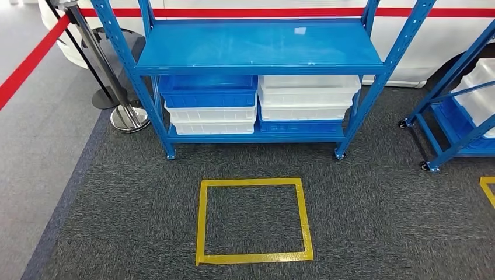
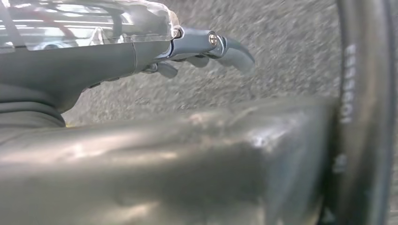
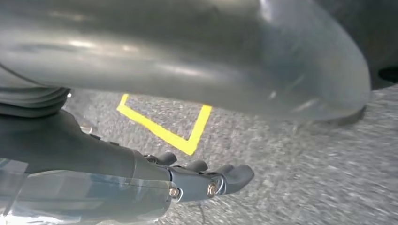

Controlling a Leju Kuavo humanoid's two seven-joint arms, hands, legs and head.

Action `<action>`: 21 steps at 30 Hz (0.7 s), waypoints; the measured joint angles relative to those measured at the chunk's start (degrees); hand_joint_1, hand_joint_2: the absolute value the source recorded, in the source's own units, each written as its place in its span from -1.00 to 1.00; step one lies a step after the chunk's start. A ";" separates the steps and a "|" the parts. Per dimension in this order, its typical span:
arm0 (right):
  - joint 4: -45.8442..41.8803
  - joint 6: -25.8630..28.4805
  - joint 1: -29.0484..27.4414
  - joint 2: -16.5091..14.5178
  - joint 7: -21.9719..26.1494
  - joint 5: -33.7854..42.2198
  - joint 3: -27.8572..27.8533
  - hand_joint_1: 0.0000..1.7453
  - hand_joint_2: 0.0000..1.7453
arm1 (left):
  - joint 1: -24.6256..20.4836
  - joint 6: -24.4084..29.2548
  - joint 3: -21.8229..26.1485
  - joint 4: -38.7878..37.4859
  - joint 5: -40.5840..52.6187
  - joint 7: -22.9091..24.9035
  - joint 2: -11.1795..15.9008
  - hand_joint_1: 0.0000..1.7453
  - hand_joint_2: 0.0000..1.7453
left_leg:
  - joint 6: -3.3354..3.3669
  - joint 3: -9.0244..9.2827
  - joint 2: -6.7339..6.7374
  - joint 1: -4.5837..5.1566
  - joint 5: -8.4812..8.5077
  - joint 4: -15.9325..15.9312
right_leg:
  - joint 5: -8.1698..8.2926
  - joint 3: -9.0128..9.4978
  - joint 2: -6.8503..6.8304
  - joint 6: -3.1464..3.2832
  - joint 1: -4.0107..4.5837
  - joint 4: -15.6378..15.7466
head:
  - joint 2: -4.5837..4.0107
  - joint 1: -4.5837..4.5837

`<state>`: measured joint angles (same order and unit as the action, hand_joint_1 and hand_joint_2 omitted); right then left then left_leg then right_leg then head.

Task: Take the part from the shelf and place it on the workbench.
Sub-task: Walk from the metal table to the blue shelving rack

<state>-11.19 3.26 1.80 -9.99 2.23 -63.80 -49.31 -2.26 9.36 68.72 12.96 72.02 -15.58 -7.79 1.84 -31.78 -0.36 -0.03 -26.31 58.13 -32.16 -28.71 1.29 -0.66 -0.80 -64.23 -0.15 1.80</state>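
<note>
Shelf [image 1: 260, 49] is showing glossy blue painted metal; bins [image 1: 213, 111] are looking like smooth plastic. Carpet [image 1: 373, 216] is looking rough, matt grey w/ shiny yellow tape [image 1: 254, 256].

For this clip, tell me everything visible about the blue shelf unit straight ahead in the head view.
The blue shelf unit is a painted metal rack with perforated angle uprights and flat decks, standing upright on small castors on dark grey carpet. Its upper visible deck is bare and glossy. On the lower deck sit two stacks of shallow plastic bins: on the left a blue bin atop white ones, on the right white bins over a blue one. A yellow tape rectangle marks the floor in front, apart from it. No part is visible on it.
</note>
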 joint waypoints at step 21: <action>0.00 -0.32 -0.37 0.07 -0.13 -0.42 -0.06 -1.00 -1.00 | -0.10 -0.01 0.00 -0.02 0.07 0.07 -0.08 -1.00 -1.00 | -3.17 -3.31 0.73 -0.54 -10.43 13.95 | 3.33 -2.85 0.04 2.41 0.08 4.37 | 0.00 0.02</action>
<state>-11.19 2.94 1.43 -9.92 2.11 -64.22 -49.37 -2.36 9.35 68.72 12.94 72.09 -15.51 -7.87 -1.33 -35.09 0.37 -0.57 -36.74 72.08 -28.83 -31.56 1.34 1.75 -0.72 -59.86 -0.15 1.81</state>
